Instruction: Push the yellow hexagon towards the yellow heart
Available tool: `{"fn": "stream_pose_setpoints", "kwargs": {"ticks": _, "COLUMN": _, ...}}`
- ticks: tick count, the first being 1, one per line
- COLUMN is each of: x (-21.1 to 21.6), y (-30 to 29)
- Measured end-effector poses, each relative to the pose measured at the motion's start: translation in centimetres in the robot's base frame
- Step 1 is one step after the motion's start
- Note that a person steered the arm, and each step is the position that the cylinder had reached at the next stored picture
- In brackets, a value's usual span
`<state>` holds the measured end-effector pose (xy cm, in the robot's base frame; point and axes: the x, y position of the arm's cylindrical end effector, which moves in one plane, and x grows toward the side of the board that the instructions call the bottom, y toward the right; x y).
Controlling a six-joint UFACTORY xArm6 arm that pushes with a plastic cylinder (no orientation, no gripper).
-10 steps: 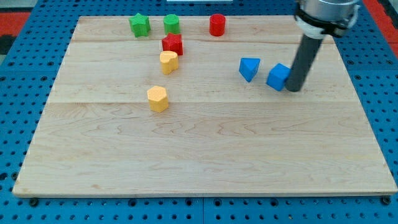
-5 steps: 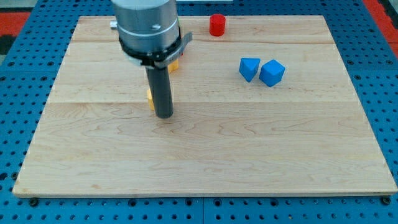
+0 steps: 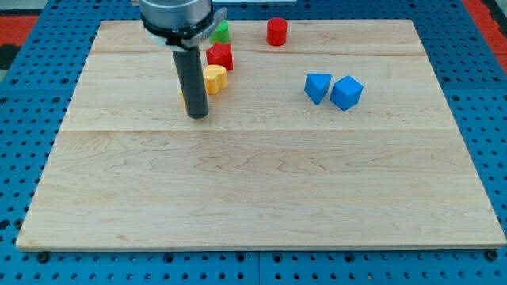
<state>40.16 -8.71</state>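
Observation:
My tip point(image 3: 197, 115) rests on the board just below and left of the yellow heart point(image 3: 215, 78). The yellow hexagon point(image 3: 184, 100) is almost wholly hidden behind the rod; only a thin yellow sliver shows at the rod's left edge, close below and left of the heart. The rod stands upright with the arm's body above it at the view's top.
A red star point(image 3: 220, 56) sits just above the heart. A green block point(image 3: 221, 32) peeks out beside the arm; another green block is hidden. A red cylinder point(image 3: 276, 32) is at the top. Two blue blocks point(image 3: 318, 86) point(image 3: 346, 93) lie at the right.
The tip swept from beside the blue blocks to the left, then moved up the board, pushing the yellow hexagon up towards the yellow heart. The right blue block shifted slightly left.

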Motion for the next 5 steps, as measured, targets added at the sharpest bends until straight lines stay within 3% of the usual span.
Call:
{"fn": "stream_pose_setpoints", "kwargs": {"ticks": 1, "x": -1.7, "y": 1.4}}
{"fn": "stream_pose_setpoints", "kwargs": {"ticks": 2, "x": -1.2, "y": -1.0}}
{"fn": "stream_pose_setpoints", "kwargs": {"ticks": 3, "x": -1.4, "y": -8.0}}
{"fn": "stream_pose_setpoints", "kwargs": {"ticks": 4, "x": -4.4, "y": -10.4}}
{"fn": "stream_pose_setpoints", "kwargs": {"ticks": 5, "x": -7.4, "y": -4.3}}
